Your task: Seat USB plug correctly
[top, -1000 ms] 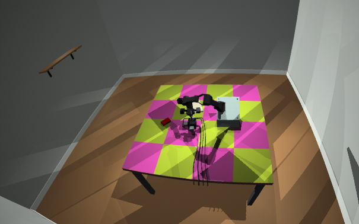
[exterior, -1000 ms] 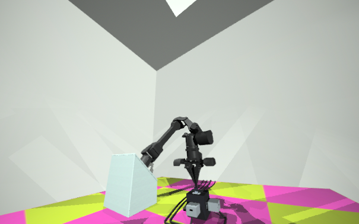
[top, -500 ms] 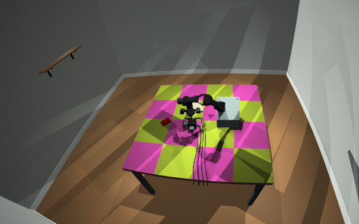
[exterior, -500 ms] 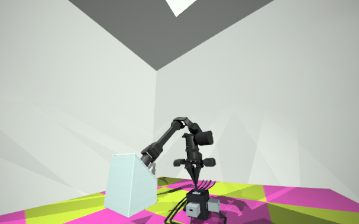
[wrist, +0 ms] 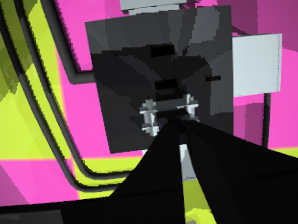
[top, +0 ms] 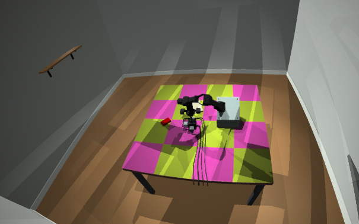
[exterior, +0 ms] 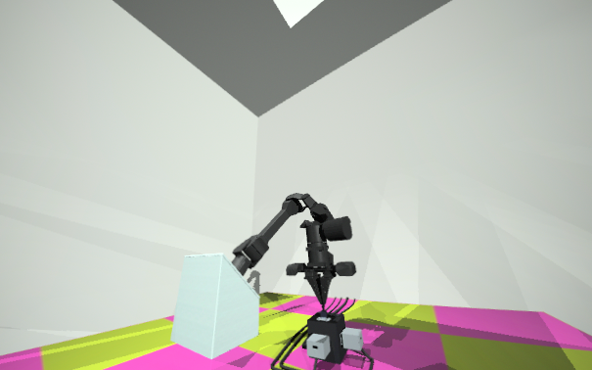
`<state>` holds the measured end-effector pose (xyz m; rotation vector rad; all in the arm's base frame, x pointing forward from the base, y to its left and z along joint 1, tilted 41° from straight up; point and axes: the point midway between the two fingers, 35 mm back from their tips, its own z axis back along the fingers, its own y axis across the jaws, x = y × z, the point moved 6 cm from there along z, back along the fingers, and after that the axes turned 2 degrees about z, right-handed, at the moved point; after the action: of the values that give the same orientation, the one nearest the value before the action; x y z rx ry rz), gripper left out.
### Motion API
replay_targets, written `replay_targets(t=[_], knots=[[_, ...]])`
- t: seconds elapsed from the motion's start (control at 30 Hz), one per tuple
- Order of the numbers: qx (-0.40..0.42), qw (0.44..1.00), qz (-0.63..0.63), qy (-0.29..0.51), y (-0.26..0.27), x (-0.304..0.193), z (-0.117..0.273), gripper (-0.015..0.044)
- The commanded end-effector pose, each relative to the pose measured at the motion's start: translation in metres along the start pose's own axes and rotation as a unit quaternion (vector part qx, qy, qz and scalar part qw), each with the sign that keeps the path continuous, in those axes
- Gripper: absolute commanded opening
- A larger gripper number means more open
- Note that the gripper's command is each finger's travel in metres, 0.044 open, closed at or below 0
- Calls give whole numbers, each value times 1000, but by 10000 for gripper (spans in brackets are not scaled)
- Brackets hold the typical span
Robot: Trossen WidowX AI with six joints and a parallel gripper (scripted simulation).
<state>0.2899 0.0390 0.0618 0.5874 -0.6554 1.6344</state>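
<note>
The dark power cube (top: 193,122) (exterior: 336,327) (wrist: 120,100) stands on the table, with slots in its top face. My gripper (exterior: 323,308) (wrist: 179,131) points straight down over the cube's top, its fingertips close above that face. It is shut on the USB plug, which is small and mostly hidden by the fingertips. Pale metallic parts (exterior: 323,319) (wrist: 150,118) show on the cube's top just by the fingertips. The plug's depth in the socket and which way round it is cannot be made out.
Pale blocks (exterior: 318,346) (exterior: 352,339) (wrist: 257,65) sit at the cube's sides. Black cables (top: 203,148) (wrist: 52,125) run from it over the table's front edge. A large pale box (top: 231,108) (exterior: 199,303) stands beside the arm's base. A red block (top: 165,121) lies left of the cube.
</note>
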Motion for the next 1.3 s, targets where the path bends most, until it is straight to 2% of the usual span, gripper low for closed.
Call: replay_targets(t=[0.0, 1.27], knots=[[0, 1000, -3, -2, 0, 0, -1, 0], [0, 1000, -3, -2, 0, 0, -6, 0]])
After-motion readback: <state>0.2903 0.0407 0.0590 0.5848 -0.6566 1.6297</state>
